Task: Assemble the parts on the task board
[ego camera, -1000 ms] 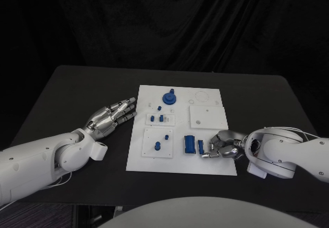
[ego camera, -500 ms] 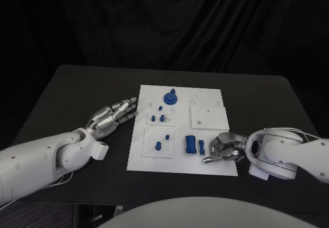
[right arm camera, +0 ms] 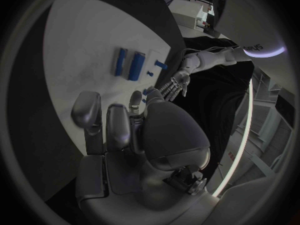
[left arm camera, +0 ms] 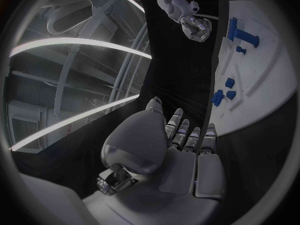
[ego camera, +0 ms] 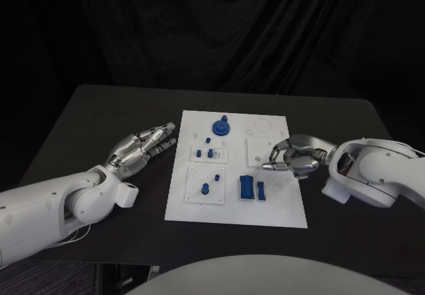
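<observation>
Head view: right hand (ego camera: 292, 161) hangs over the board (ego camera: 237, 212), fingers curled on nothing visible. Left hand (ego camera: 142, 149) hovers spread just beside it. Two blue parts (ego camera: 250, 187) lie loose; assembly looks barely begun.

One task board (ego camera: 234, 206), white, on one black counter (ego camera: 97, 123). Raised white sub-plates on the board: three, one square plate (ego camera: 266, 147) right of the board's centre, one small plate (ego camera: 210, 161) left of it, one larger plate (ego camera: 196, 193) below that. Blue parts: one round knobbed part (ego camera: 218, 127) at the board's far end; one tiny peg (ego camera: 206, 140) below it; two small blocks (ego camera: 207, 153) on the small plate; two pieces (ego camera: 210, 182) on the larger plate; two upright bars (ego camera: 246, 187) right of that plate. Eight blue parts that I can make out. Two hands: left hand (ego camera: 142, 149), right hand (ego camera: 294, 159).
</observation>
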### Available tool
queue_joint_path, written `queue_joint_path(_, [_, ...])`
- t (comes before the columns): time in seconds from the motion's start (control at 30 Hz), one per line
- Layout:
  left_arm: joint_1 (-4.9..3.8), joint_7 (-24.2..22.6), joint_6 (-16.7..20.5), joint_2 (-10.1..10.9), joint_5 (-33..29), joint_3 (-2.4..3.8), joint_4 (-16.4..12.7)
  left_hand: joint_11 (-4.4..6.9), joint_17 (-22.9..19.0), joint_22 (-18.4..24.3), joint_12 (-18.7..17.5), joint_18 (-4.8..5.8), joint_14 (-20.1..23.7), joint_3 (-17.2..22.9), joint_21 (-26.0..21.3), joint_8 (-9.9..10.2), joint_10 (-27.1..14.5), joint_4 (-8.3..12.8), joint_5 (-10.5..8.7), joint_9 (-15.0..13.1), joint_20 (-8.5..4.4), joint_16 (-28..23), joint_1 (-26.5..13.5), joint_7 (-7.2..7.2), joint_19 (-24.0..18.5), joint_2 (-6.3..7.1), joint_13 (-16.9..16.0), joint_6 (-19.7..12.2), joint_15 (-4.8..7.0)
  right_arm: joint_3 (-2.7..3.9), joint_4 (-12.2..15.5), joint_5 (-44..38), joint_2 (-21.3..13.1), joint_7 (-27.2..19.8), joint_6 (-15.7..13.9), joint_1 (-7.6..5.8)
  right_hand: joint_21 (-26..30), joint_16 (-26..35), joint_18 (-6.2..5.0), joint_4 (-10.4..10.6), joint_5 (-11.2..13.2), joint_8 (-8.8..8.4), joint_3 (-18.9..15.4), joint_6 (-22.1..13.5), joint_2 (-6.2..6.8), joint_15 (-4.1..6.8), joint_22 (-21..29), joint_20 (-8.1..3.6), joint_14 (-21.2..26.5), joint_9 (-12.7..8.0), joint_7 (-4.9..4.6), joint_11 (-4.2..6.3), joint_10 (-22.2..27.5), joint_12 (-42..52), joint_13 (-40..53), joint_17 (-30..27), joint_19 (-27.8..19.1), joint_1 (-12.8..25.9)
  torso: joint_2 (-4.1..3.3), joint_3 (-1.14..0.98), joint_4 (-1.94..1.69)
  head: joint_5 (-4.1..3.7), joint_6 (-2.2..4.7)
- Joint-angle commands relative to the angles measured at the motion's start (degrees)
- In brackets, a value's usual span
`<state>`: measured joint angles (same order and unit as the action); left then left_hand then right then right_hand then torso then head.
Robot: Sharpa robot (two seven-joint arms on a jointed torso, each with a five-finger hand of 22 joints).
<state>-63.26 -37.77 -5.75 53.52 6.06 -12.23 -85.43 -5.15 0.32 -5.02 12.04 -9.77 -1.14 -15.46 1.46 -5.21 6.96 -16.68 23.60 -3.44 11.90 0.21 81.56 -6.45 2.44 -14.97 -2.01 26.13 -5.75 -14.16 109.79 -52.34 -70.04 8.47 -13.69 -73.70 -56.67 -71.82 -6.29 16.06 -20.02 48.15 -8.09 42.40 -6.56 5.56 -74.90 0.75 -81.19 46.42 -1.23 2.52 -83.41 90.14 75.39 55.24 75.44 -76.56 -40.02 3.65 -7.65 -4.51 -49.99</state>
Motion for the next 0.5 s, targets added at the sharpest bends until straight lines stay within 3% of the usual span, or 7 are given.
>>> queue_joint_path(0.03, [-0.85, -8.5, 5.6, 0.1, 0.5, 0.1, -1.2, 0.6, -0.1, -0.2, 0.8, -0.35, 0.4, -0.6, 0.5, 0.5, 1.3, -0.1, 0.09, 0.4, -1.73, 0.1, 0.5, 0.57, 0.2, 0.32, -0.1, -1.4, 1.57, -0.03, -1.5, 12.8, 1.0, -17.9, -9.8, -1.0, 27.8, 23.2, -3.69, 0.7, -1.1, -10.57, -0.5, -0.5, -2.74, -4.36, 9.3, 3.37, 13.9, -9.2, -3.73, -4.31, 23.6, -30.9, -16.7, -25.8, -13.6, 0.9, 1.16, -0.16, 0.03, -0.3, -0.01])
queue_joint_path(0.13, [-1.27, -10.8, 8.1, -0.1, 0.5, 0.1, -1.4, 1.46, -0.2, 0.0, 0.3, -0.28, 0.8, -0.9, 0.4, 1.3, 1.3, -0.1, -0.49, 0.8, -2.71, -0.1, 0.2, 1.79, 0.2, 0.49, -0.1, -3.6, 2.5, -0.04, -3.2, 18.4, 2.2, -23.9, -10.5, -1.39, 34.4, 31.2, -3.19, 0.8, -1.1, -16.29, -1.6, -3.5, -3.29, -7.28, 14.1, 5.97, 20.2, -14.3, -6.77, -6.73, 33.3, -42.5, -26.6, -29.1, -17.4, 3.6, 1.9, -0.27, 0.23, -0.07, -0.01])
queue_joint_path(0.17, [-1.35, -11.6, 9.3, -0.3, 0.5, 0.1, -1.3, 1.56, -0.1, -0.1, 2.0, -0.02, 0.4, -1.2, 0.5, 1.3, 3.3, -0.1, -0.72, 0.7, -3.1, 0.1, 0.0, 1.82, 0.3, 0.53, -0.4, -2.5, 2.63, -0.04, -3.7, 20.0, 2.5, -25.2, -9.9, -1.4, 42.4, 39.7, -1.68, -0.7, -0.6, -20.71, -2.7, -6.5, -4.36, -12.41, 19.4, 8.79, 29.2, -18.2, -10.71, -11.31, 42.3, -51.9, -32.8, -33.6, -25.5, 6.2, 2.15, -0.31, 0.35, -0.04, -0.01])
queue_joint_path(0.27, [-1.52, -13.5, 11.7, -1.5, 0.3, 0.1, -0.4, 1.62, 0.4, -0.1, 5.1, 0.21, -1.7, -1.6, 0.7, 0.8, 8.4, -0.1, -1.18, 0.4, -3.64, 0.7, 0.1, 1.36, 0.5, 0.88, -0.7, 1.7, 3.01, -0.05, -5.3, 24.5, 3.4, -28.6, -7.7, -0.78, 52.9, 50.7, 1.86, 0.7, 0.5, -27.66, -5.0, -14.2, -4.85, -19.36, 27.5, 13.23, 46.0, -24.2, -9.28, -18.92, 58.0, -64.4, -42.3, -40.6, -36.9, 8.3, 2.87, -0.42, 0.76, 0.55, -0.01])
queue_joint_path(0.37, [-1.6, -14.1, 12.0, -3.4, -0.9, 0.1, 1.3, 2.56, 0.0, 1.2, 2.1, -0.16, -0.2, -2.3, 0.0, 2.3, 5.8, -0.1, -3.99, 0.8, -3.52, 0.2, -1.9, 2.28, -0.5, 0.3, -0.4, -0.9, 3.47, -0.05, -6.5, 27.8, 3.6, -31.4, -5.9, 0.71, 53.8, 56.1, 1.99, 0.7, 2.2, -33.98, -6.9, -22.5, -5.59, -21.08, 38.3, 15.65, 56.5, -30.5, -6.98, -18.86, 67.4, -70.4, -48.2, -44.4, -50.3, 10.2, 3.32, -0.48, 1.02, 1.16, -0.01])
queue_joint_path(0.47, [-1.62, -13.9, 10.5, -5.0, -1.8, 0.1, 2.7, 4.35, -0.3, 2.7, -1.9, -0.49, 1.1, -3.6, -0.7, 3.2, 1.1, 0.0, -9.83, 1.4, -2.36, -0.2, -5.8, 4.2, -1.4, -0.78, 0.0, -6.6, 3.14, -0.05, -7.6, 30.8, 3.8, -34.6, -5.1, 2.3, 55.5, 65.8, 2.78, 0.7, 5.2, -39.96, -9.6, -30.8, -6.68, -19.6, 63.7, 16.16, 74.9, -37.3, 0.05, -13.79, 79.3, -79.8, -61.5, -51.3, -71.2, 12.4, 3.92, -0.51, 1.34, 1.98, -0.01])
queue_joint_path(0.5, [-1.62, -13.8, 9.9, -5.2, -2.0, 0.1, 3.0, 4.81, -0.3, 2.7, -2.4, -0.5, 1.1, -3.8, -0.7, 3.3, 0.4, 0.0, -10.8, 1.4, -2.15, -0.2, -6.4, 4.77, -1.4, -0.9, 0.1, -7.7, 2.76, -0.05, -7.9, 31.6, 4.0, -35.5, -5.0, 2.62, 55.6, 66.0, 2.71, 0.6, 5.4, -40.19, -10.0, -31.0, -6.84, -19.57, 64.1, 16.11, 75.6, -37.8, 0.47, -13.45, 79.5, -79.9, -62.2, -51.7, -71.4, 12.5, 3.92, -0.51, 1.34, 2.21, -0.01])
